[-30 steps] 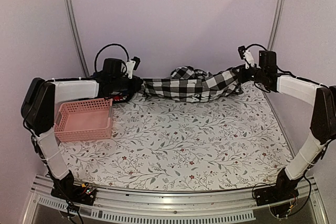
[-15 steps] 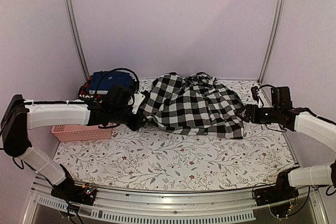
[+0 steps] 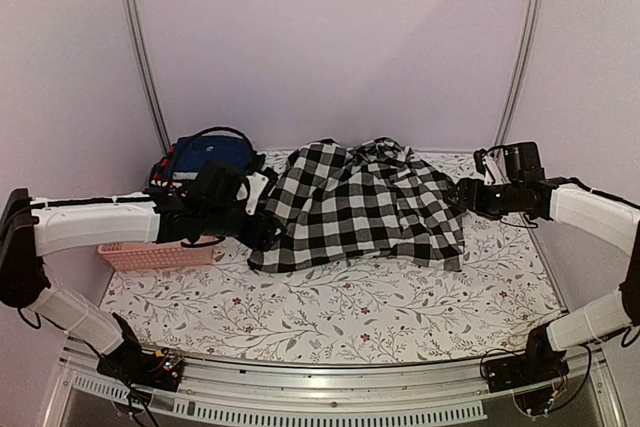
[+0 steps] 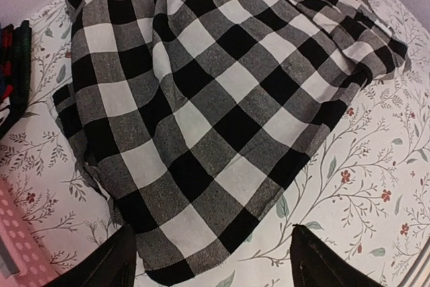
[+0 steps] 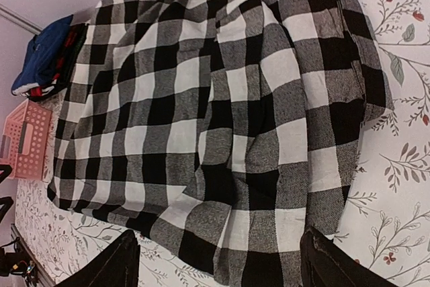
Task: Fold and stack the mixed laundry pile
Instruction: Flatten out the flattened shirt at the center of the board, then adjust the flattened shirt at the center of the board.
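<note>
Finding: both of my grippers are letting go of the black-and-white checked shirt (image 3: 355, 202). A second ago I was holding it stretched in the air between them. Now it is lying spread on the floral tablecloth (image 3: 350, 327), just to the right of the pink basket (image 3: 150, 255) as the top camera sees it.

Left gripper (image 3: 263, 230): it is sitting between the basket and the shirt's near-left corner. In its wrist view the fingers (image 4: 117, 263) are standing wide apart with nothing clamped between them, and the shirt's hem is lying just ahead of them.

Right gripper (image 3: 468, 195): it is hovering on the side of the shirt farthest from the basket. Its fingers (image 5: 124, 263) are equally wide and empty, just short of the cloth.

Condition of the shirt: it is lying mostly flat, but it is bunching and rucking along the edge away from the basket, and one strip there is doubling over.

Other laundry: a navy blue bundle (image 3: 205, 154) with red showing at its side is resting behind the basket. I am reading it as folded garments, though the view is too poor to be sure.

Assessment: the spreading step is looking incomplete and the folding is not yet begun. I am judging that the rucked side will need smoothing first.
</note>
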You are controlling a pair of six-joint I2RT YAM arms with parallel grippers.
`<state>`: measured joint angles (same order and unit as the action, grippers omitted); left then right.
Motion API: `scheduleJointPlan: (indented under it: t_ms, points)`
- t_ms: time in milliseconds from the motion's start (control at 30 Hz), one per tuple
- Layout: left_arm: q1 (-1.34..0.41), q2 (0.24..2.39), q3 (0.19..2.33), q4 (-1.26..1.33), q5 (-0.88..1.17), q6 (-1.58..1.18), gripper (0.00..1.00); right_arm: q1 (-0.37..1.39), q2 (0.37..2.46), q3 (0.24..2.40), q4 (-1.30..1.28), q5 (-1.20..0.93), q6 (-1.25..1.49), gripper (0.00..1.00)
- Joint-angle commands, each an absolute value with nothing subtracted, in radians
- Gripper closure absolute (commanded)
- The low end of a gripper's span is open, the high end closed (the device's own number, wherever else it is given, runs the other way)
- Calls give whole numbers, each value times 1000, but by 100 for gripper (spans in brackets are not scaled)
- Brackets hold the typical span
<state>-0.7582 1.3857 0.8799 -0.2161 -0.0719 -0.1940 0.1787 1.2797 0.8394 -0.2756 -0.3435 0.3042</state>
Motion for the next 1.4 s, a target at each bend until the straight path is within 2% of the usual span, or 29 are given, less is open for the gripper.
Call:
scheduleJointPlan:
  t_ms: [0, 167, 267, 533, 600, 767, 800, 933, 1167, 1367]
  points:
    - [-739, 1548, 953, -208, -34, -199, 23, 178, 1467, 921, -246, -302, 241, 21]
    - [-697, 1649, 996, -180, 14, -231, 25, 178, 1690, 1052, -242, -318, 207, 30]
    - [-667, 1698, 1012, -195, 26, -251, 29, 174, 1782, 1107, -261, -270, 199, 31]
    - [-644, 1749, 1011, -246, 21, -265, 32, 159, 1891, 1133, -268, -276, 200, 41]
    - [-644, 1747, 1005, -250, 18, -268, 32, 160, 1912, 1132, -272, -298, 200, 49]
    - [-634, 1711, 974, -262, 12, -294, 32, 159, 1886, 1095, -271, -358, 213, 94]
    - [-629, 1691, 958, -261, 11, -302, 32, 159, 1859, 1073, -272, -362, 218, 99]
    - [-597, 1580, 889, -255, 14, -353, 32, 159, 1695, 1006, -299, -366, 244, 100]
    - [-591, 1452, 802, -260, 46, -437, 31, 157, 1483, 918, -364, -426, 270, 93]
    - [-588, 1475, 761, -240, 74, -536, 33, 164, 1393, 748, -303, -532, 368, 100]
